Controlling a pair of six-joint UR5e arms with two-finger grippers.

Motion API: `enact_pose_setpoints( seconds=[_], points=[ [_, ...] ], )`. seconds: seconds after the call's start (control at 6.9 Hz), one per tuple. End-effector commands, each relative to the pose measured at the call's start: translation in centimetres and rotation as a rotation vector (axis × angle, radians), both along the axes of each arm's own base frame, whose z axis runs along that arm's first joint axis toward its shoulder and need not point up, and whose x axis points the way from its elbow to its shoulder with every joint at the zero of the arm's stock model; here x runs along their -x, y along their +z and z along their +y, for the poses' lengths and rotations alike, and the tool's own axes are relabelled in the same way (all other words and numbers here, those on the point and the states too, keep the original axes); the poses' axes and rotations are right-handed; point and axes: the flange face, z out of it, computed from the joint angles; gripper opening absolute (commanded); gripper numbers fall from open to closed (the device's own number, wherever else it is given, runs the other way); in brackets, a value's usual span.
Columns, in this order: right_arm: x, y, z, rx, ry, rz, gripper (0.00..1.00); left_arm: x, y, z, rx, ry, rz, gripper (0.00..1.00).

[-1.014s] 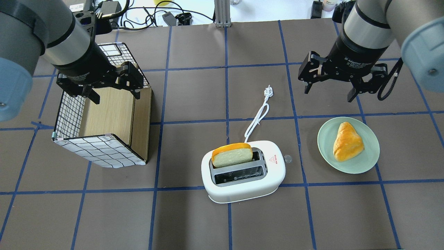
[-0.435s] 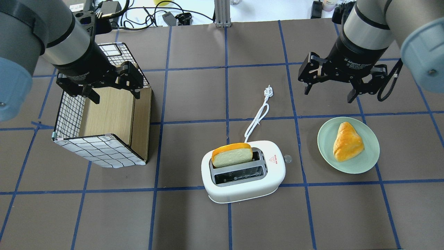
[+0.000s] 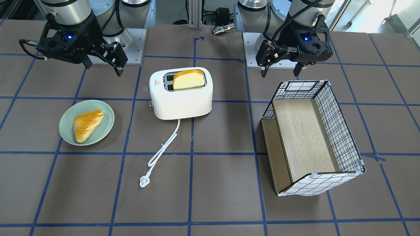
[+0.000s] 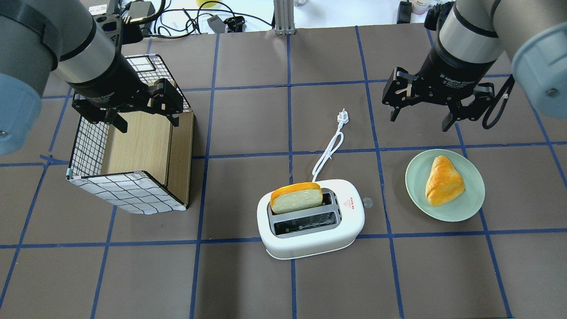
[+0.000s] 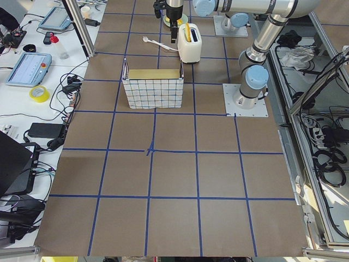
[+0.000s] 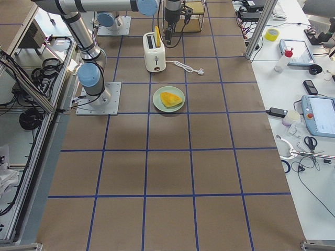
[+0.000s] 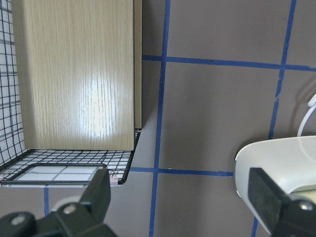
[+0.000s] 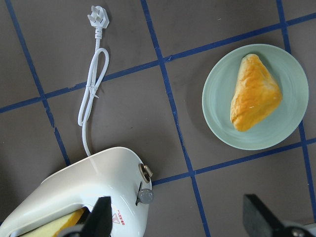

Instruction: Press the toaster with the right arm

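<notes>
The white toaster stands at the table's middle front, with a slice of bread upright in one slot. It also shows in the front view and the right wrist view. Its lever knob sticks out of the end facing the plate. My right gripper hangs open and empty above the table, behind and to the right of the toaster, apart from it. My left gripper is open and empty over the wire basket.
A wire basket with a wooden insert lies on its side at the left. A green plate with a pastry sits right of the toaster. The toaster's white cord and plug trail away behind it.
The right gripper has shifted only a few pixels. The left arm, toaster and bread have not moved.
</notes>
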Motion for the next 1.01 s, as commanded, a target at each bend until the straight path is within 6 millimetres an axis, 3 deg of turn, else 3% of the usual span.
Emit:
enact_pose_setpoints(
  seconds=[0.0, 0.58, 0.87],
  points=[
    [0.1, 0.0, -0.1, 0.006, -0.003, 0.000, 0.79, 0.0, 0.0, 0.0, 0.000, 0.000, 0.000, 1.00],
    [0.2, -0.4, -0.5, 0.002, 0.009, -0.011, 0.00, 0.0, 0.1, 0.0, 0.001, 0.000, 0.000, 1.00],
    [0.9, -1.7, -0.6, -0.031, 0.056, -0.022, 0.00, 0.0, 0.0, 0.0, 0.000, 0.000, 0.000, 1.00]
  ],
)
